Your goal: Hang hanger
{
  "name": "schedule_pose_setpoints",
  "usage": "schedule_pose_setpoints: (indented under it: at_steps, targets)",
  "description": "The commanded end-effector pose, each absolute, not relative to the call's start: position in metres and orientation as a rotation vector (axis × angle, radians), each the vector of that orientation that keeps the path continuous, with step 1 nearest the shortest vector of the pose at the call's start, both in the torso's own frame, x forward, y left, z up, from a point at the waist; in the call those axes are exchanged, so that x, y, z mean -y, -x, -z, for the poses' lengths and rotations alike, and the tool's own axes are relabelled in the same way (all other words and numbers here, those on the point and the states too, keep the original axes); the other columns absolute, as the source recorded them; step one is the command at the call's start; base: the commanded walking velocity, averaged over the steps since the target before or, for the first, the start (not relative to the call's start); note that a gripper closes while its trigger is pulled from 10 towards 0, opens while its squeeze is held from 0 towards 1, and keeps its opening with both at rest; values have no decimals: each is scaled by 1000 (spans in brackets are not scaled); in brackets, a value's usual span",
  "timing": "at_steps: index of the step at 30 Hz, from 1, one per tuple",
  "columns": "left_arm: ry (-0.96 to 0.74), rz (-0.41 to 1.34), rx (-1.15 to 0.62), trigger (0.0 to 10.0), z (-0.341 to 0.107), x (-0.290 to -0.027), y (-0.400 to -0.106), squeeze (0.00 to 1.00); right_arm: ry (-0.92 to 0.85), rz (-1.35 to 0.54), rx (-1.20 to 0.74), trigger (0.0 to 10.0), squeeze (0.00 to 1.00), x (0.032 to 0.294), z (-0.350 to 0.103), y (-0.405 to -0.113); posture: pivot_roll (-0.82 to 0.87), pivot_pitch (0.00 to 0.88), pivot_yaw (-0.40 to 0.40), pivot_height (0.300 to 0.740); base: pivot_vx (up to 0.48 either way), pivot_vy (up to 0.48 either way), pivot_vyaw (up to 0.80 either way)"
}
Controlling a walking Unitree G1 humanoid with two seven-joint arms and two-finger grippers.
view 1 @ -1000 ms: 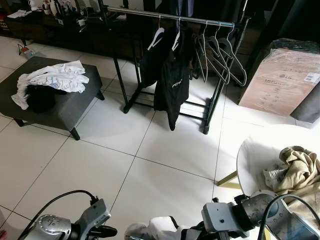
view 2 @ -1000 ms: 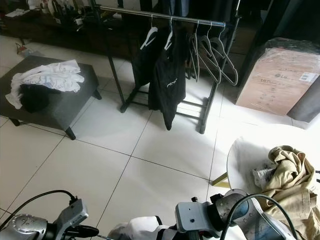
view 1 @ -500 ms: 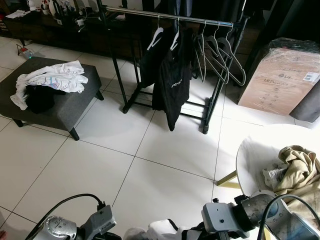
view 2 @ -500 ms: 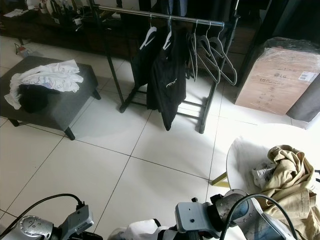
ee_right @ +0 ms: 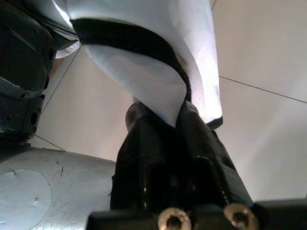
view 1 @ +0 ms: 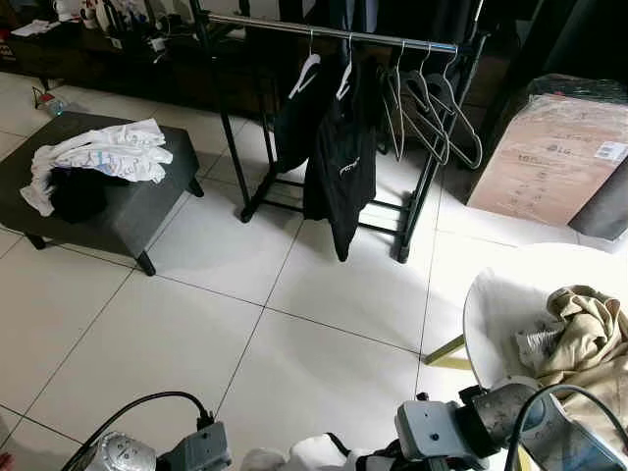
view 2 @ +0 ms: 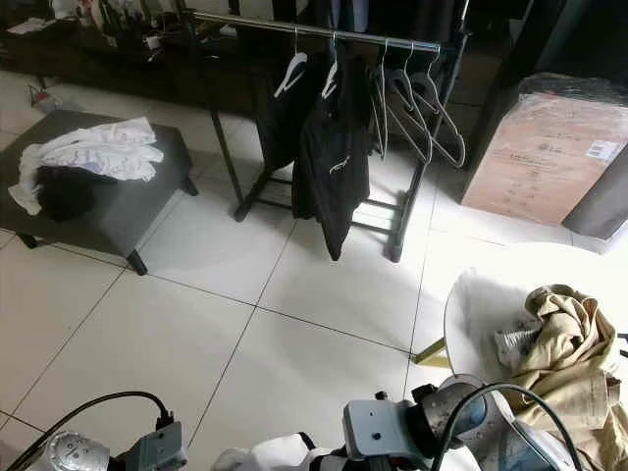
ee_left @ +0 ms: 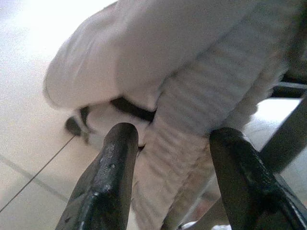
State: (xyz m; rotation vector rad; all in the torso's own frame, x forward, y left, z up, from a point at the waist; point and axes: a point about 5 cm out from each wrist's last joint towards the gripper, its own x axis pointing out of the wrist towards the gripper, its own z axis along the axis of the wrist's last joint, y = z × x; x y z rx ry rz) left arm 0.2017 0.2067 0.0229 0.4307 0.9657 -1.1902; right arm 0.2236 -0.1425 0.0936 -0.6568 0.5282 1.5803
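White tiled floor (view 1: 196,324); clothes rack (view 1: 334,34) ahead. Right claw (ee_right: 165,120) clamped on white garment (ee_right: 148,72); left claw (ee_left: 170,177) spread wide around it.

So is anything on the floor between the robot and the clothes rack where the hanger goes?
Nothing visible blocks the way. Bare white tiled floor stretches from the white garment in the right gripper up to the clothes rack. The grey ottoman sits off to the left, the round table off to the right.

White tiled floor (view 1: 196,324). A dark ottoman (view 1: 128,211) stands far left, a black clothes rack (view 1: 412,196) at the far middle, a wrapped cardboard box (view 1: 549,157) far right, a round white table (view 1: 510,294) near right.
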Motion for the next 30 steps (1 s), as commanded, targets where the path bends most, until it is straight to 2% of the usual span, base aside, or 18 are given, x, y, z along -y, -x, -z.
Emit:
schedule_pose_setpoints:
  at_steps: [1, 9, 20, 27, 30]
  targets:
    - [-476, 1171, -1030, 10000, -14, -215, -192, 0, 639, -1586, -499, 0, 0, 140, -98, -222, -72, 230, -6, 740, 0, 0, 0]
    - [-540, 1070, -990, 10000, -15, -222, -203, 0, 640, -1587, -500, 0, 0, 140, -98, -223, -68, 230, -6, 740, 0, 0, 0]
    - [-595, 979, -1009, 10000, -8, -225, -202, 0, 646, -1572, -497, 0, 0, 141, -97, -224, -70, 224, -5, 740, 0, 0, 0]
    - [-603, 903, -1051, 10000, -1, -225, -197, 0, 646, -1559, -489, 0, 0, 140, -98, -227, -65, 215, -4, 740, 0, 0, 0]
    - [-549, 876, -1028, 10000, -3, -225, -197, 0, 648, -1558, -486, 0, 0, 139, -98, -227, -70, 211, -2, 740, 0, 0, 0]
